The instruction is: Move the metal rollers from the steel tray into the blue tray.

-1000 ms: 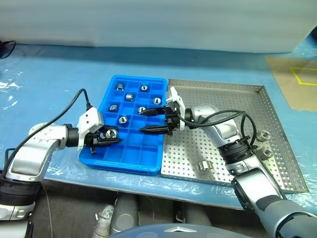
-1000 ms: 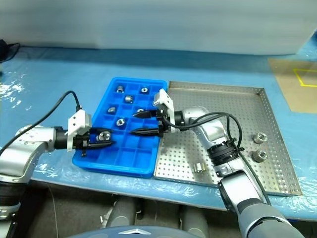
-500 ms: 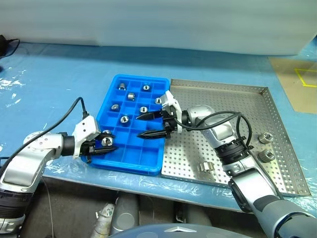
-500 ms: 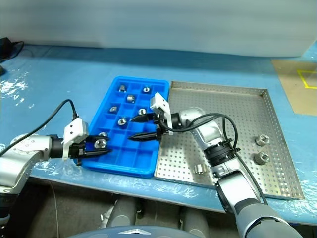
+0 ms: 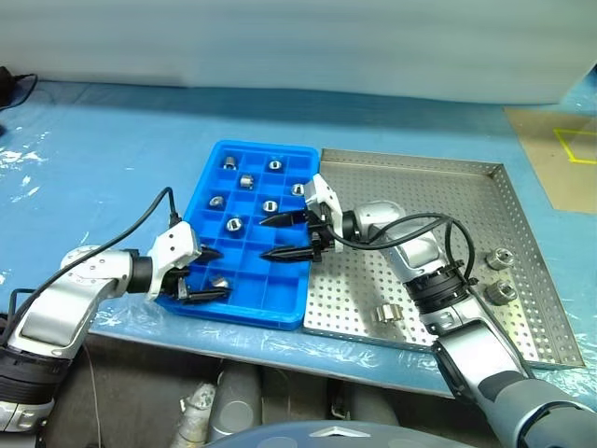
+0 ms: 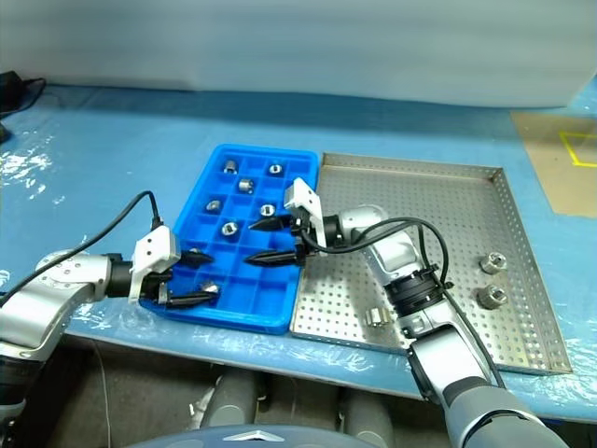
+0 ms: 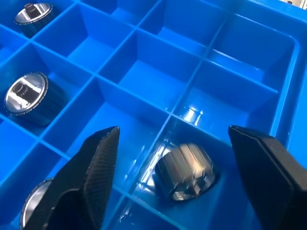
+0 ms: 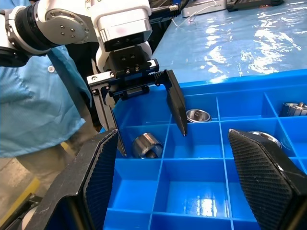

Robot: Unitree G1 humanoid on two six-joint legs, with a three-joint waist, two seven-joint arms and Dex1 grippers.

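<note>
A blue sheet covers the counter (image 5: 112,149), with the blue tray (image 5: 285,311) and the steel tray (image 5: 420,168) set side by side on it, rims nearly touching, which keeps each transfer short.

The left claw (image 5: 207,273) is spread wide over the blue tray's near-left corner. A roller (image 7: 186,171) lies tipped on its side in the compartment directly between its fingers, touching neither, so it looks freshly dropped there. Seven more rollers (image 5: 235,224) sit one per compartment in the far rows; filling seems to run from far to near.

The right claw (image 5: 287,236) hangs spread and empty over the blue tray's right edge, pointing left, probably parked clear of the drop. Three rollers (image 5: 386,313) remain in the steel tray: one near the front rim, two by the right rim. I judge the task about two-thirds done.
</note>
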